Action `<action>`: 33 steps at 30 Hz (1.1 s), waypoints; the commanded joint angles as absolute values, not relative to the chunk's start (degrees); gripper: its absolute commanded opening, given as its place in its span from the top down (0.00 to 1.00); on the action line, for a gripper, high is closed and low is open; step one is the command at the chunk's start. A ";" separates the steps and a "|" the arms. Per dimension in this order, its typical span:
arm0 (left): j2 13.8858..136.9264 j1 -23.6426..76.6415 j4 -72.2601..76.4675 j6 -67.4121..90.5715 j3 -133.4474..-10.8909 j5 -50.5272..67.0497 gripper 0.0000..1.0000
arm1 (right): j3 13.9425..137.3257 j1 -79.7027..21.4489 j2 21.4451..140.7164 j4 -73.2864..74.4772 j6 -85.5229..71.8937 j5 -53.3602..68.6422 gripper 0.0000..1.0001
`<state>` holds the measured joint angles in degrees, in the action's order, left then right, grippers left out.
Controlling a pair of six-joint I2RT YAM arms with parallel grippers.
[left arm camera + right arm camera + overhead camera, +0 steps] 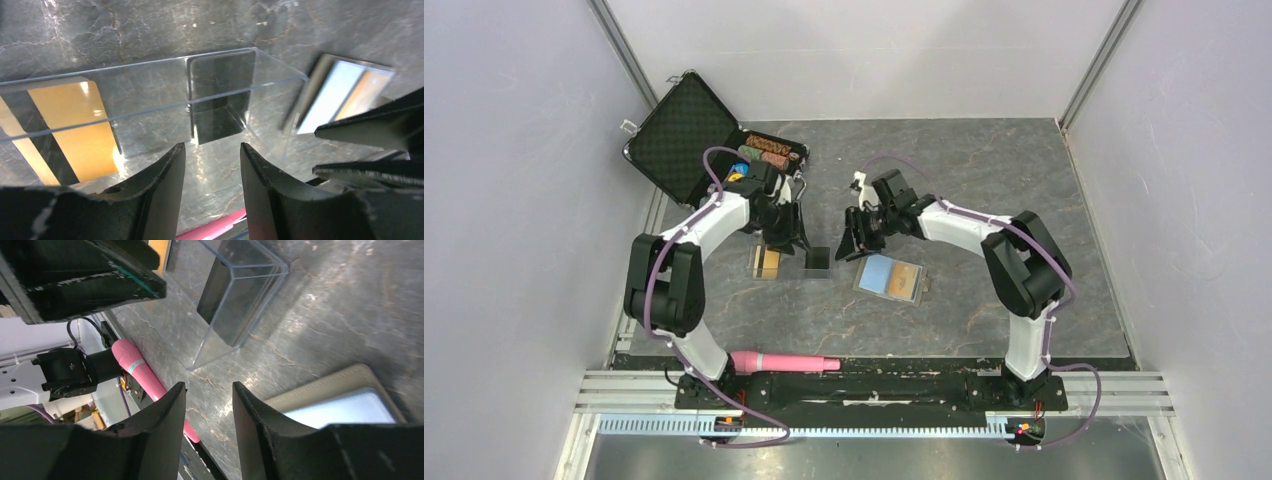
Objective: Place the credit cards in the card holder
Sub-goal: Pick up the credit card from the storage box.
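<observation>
The card holder [881,274] lies open on the table, light blue inside, with an orange card [908,274] on its right half. A black credit card [818,259] and an orange-gold credit card [770,263] rest side by side to its left, in clear plastic. My left gripper [792,243] hovers just behind those two cards, open and empty. In the left wrist view the black card [220,95] lies ahead of the gripper [212,150]. My right gripper [852,247] hangs open between the black card and the holder, holding nothing. Its wrist view shows the gripper [209,387], the holder [330,390] and the black card [216,287].
An open black case of poker chips [686,135] stands at the back left. A pink microphone [784,362] lies near the front edge by the left arm's base. Grey walls enclose the table on three sides.
</observation>
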<state>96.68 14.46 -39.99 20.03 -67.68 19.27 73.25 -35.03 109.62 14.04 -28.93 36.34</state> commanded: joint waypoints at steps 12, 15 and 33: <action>106.65 19.32 -39.38 16.76 -70.89 13.98 0.66 | 78.44 -38.30 117.11 10.57 -34.04 39.73 0.75; 107.57 20.51 -39.38 16.57 -71.61 14.41 0.77 | 78.49 -38.33 117.27 10.63 -34.01 39.64 0.80; 105.69 25.03 -45.38 15.27 -77.52 8.76 0.98 | 77.63 -38.32 116.59 11.56 -32.97 39.90 0.84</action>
